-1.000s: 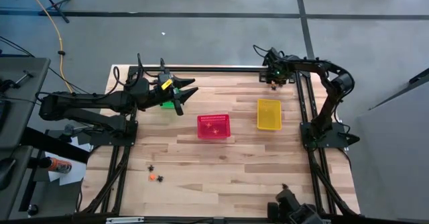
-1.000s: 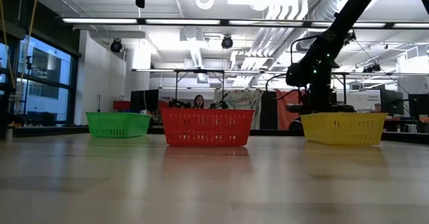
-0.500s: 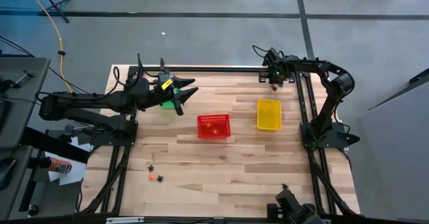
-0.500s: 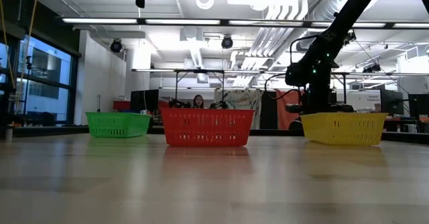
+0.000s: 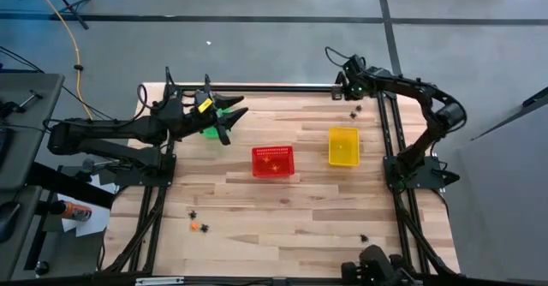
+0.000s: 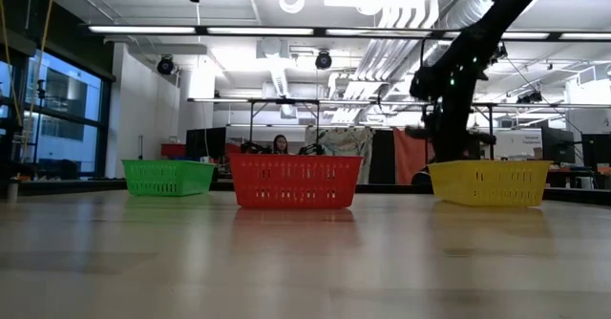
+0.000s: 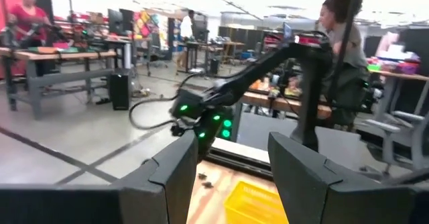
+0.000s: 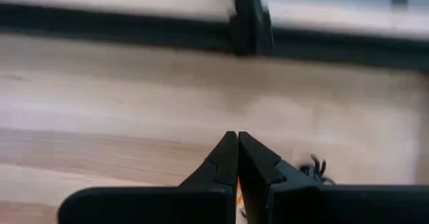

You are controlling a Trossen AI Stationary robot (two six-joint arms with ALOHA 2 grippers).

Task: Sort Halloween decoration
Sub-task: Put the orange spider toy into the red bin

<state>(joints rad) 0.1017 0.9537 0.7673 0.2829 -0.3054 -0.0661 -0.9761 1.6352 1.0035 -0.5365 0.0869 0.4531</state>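
My right gripper (image 5: 353,95) (image 8: 236,138) hangs shut above the table's far right corner, a sliver of an orange trinket (image 8: 238,184) between its fingers. A black spider trinket (image 5: 356,110) (image 8: 315,168) lies on the wood just below and beside it. More Halloween trinkets lie near the front left (image 5: 198,225) and one at the front right (image 5: 364,237). My left gripper (image 5: 235,119) (image 7: 231,163) is held open and level above the green basket (image 5: 210,133), with nothing between its fingers. My right gripper pinches an orange trinket (image 8: 238,186) between its two fingers, which slant steeply down from above. Only a thin strip of orange shows in the slit behind the fingertips, so I cannot tell which part is held. It is lifted clear of the table.
The red basket (image 5: 272,161) stands mid-table with small orange bits inside. The yellow basket (image 5: 343,145) is to its right, just nearer than my right gripper. A black rail (image 8: 244,23) runs along the far edge. People stand in the room beyond.
My right gripper has risen from the table at the far right corner, turning a little as it went. The black trinket that lay under it now shows uncovered on the wood.
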